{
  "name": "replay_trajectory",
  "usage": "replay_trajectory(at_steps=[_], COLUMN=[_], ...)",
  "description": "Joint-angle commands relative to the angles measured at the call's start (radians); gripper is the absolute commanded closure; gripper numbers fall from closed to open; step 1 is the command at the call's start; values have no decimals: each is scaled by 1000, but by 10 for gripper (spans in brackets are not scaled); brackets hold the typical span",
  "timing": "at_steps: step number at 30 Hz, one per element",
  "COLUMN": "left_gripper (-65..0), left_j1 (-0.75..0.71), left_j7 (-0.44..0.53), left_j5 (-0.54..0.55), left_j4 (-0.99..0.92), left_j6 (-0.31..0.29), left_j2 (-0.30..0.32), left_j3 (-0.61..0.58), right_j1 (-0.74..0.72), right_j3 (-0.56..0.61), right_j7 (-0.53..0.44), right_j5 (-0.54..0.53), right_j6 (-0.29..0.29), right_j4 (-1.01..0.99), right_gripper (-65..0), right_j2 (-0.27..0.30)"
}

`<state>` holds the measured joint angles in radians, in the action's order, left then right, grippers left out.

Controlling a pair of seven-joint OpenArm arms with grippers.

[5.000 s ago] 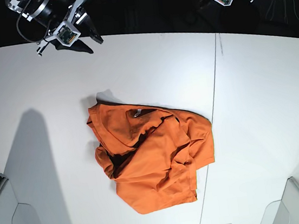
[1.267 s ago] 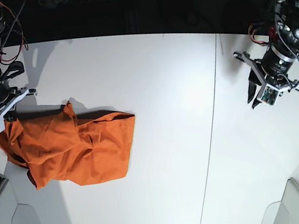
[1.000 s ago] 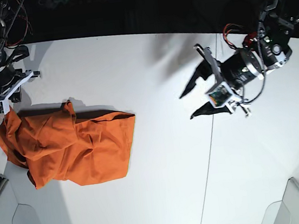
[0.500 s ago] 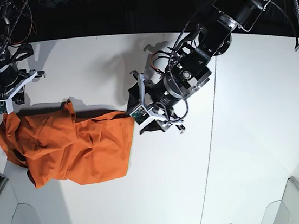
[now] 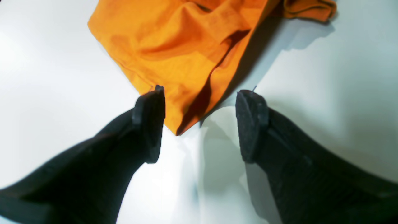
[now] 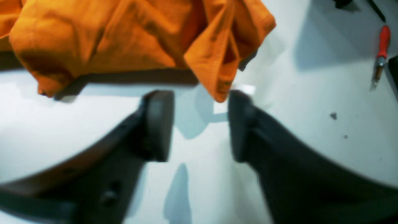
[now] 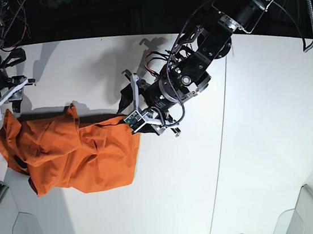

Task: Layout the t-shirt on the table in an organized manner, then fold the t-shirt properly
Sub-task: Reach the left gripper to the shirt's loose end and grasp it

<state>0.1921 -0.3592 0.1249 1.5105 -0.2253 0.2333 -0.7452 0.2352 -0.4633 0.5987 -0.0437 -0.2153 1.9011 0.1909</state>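
Observation:
The orange t-shirt [image 7: 70,156] lies crumpled on the left part of the white table [image 7: 237,170]. My left gripper [image 7: 131,114] stands open at the shirt's right corner. In the left wrist view that corner of the t-shirt [image 5: 180,46] lies on the table between the left gripper's [image 5: 200,124] two fingers. My right gripper [image 7: 5,106] is at the shirt's far left end. In the right wrist view the right gripper [image 6: 199,124] is open, and a pointed fold of the t-shirt [image 6: 140,37] ends just by its right fingertip [image 6: 239,102].
A thin dark seam [image 7: 222,137] crosses the table right of the left arm. A red-handled screwdriver [image 6: 381,53] lies on the table beyond the right gripper. Grey bins stand at the near left [image 7: 3,221] and near right [image 7: 305,213] corners.
My left arm swept in from the right and its open jaws now straddle the shirt's right corner. My right gripper, shut on the shirt's left end before, has opened and let it go.

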Motion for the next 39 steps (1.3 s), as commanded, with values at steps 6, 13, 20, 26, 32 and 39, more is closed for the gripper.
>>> replay_trajectory(at_steps=[6,13,20,26,32,39], left_gripper=[-381,-381,-381,-381,-381,-381], left_j1=[21,20,18,18,18,12], left_j7=[-29,-35,-34,-35,-50,-50], left_j5=[47,47,47,47,42,35], left_j4=[14,14,14,14,14,14], left_j6=[4,4,4,4,5,5], left_j2=[-2,0,0,0,3,3], left_j3=[5,5,5,5,5,5], right_j1=[-16,-116,-196,-195,-193,-193], right_j3=[-6,-5,11,12,12,12], right_j7=[-82,-87,-87,-78,-55,-47], right_j5=[61,50,-1,-43,-117,-125], right_j6=[47,46,-9,-39,-82,-121], right_j4=[0,-163,-293,-293,-293,-292], right_gripper=[-324,-323,-323,-323,-323,-323], right_j2=[20,69,86,86,86,86])
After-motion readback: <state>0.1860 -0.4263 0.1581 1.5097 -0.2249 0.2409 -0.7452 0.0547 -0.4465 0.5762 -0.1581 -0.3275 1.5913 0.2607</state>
